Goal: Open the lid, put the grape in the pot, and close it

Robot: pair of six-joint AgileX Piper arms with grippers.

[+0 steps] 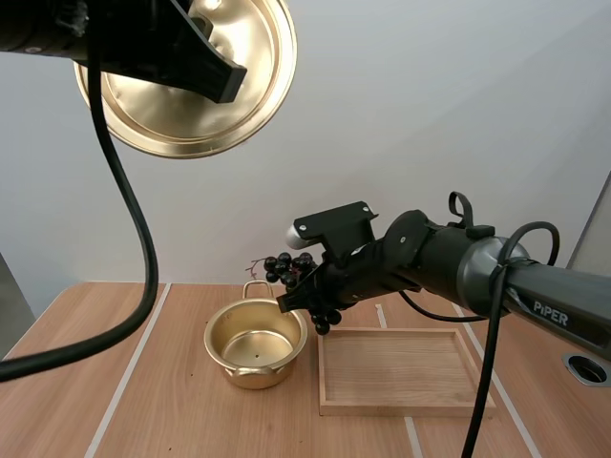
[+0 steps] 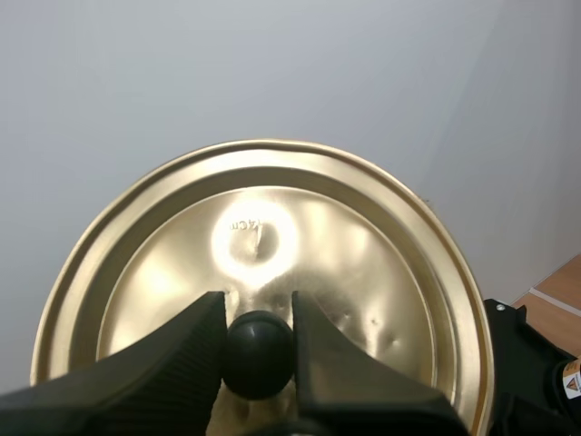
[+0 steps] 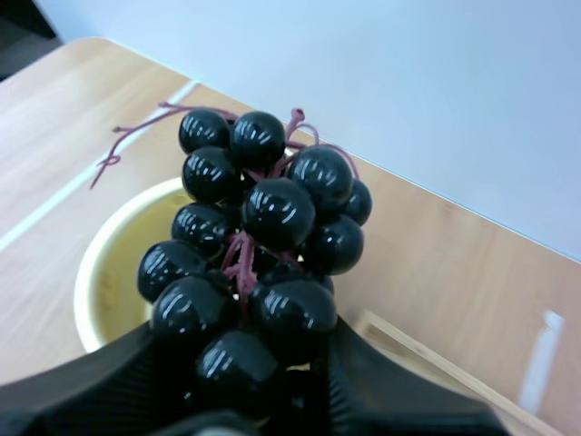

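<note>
Left gripper [image 2: 258, 313] up close and high, pinched narrow on the black knob [image 2: 259, 354] of the gold lid [image 2: 363, 272]. Lid aloft and on edge, well clear of everything below.

Lower and further out, right gripper [image 3: 247, 336] clamped on the near end of the grapes [image 3: 263, 227], carried in the air. About over the right rim of the open pot [image 1: 248, 339], between pot and wooden tray [image 1: 401, 367], touching neither. Not centred over the mouth yet, by the look of it.

Trouble ahead? Let go here and probably clips the rim, then tumbles out onto the tray or the worktop [image 1: 86, 382]. Could also snag a loose stem on the pot handle [image 1: 256, 285] on the way down. Up top, only a small round knob in that pinch: enough for a swivel or slip of the tilted lid on any jerk, with a drop somewhere near the pot. Worth sliding further left over the mouth before opening.

Now the bunch itself. Long axis in line with the right gripper's reach, running out from between the fingers toward the pot's far side. Reddish stem end leading, pointing away from the gripper and off to the left. From above, slanted: stem end up and left, lowest berries down toward the tray's corner.
</note>
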